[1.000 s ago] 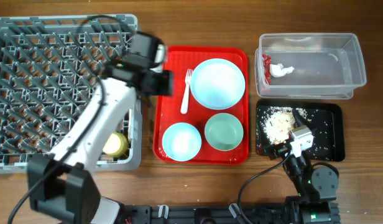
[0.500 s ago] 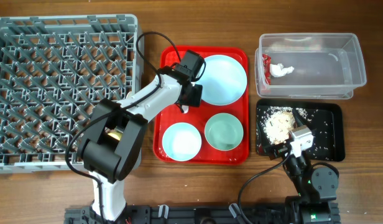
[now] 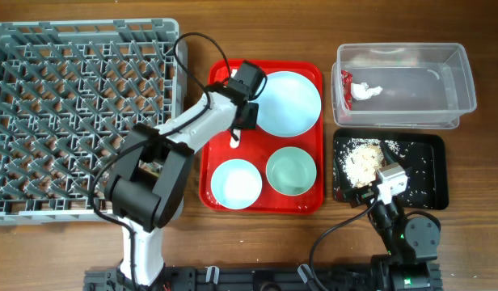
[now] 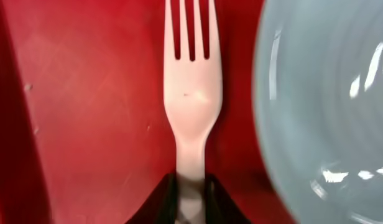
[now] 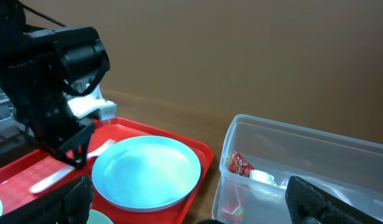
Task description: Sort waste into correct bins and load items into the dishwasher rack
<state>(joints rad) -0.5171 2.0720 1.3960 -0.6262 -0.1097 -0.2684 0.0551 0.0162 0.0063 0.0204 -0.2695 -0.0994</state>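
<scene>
My left gripper [image 3: 239, 121] is down on the red serving tray [image 3: 263, 204], its jaws shut on the handle of the white fork [image 4: 193, 106], close up in the left wrist view [image 4: 191, 188]. The pale-blue plate [image 3: 288, 103] lies just right of the fork. Two blue-green bowls [image 3: 236, 183] [image 3: 291, 170] sit on the tray's near half. The grey rack [image 3: 71, 105] is at the left. My right gripper [image 5: 190, 190] is open and empty, parked by the black tray [image 3: 423, 174] that holds the food scraps [image 3: 365, 160]. The wrapper [image 3: 358, 90] lies in the clear tub [image 3: 419, 89]. The spoon is out of view.
The left arm stretches from the front of the table across the rack's right corner, covering most of the yellow cup there. The clear tub stands behind the black tray at the right. Bare wood shows between the red tray and the bins.
My left gripper has swung right from the rack's edge onto the red tray and settled over the fork handle beside the plate. The right arm has not moved.
</scene>
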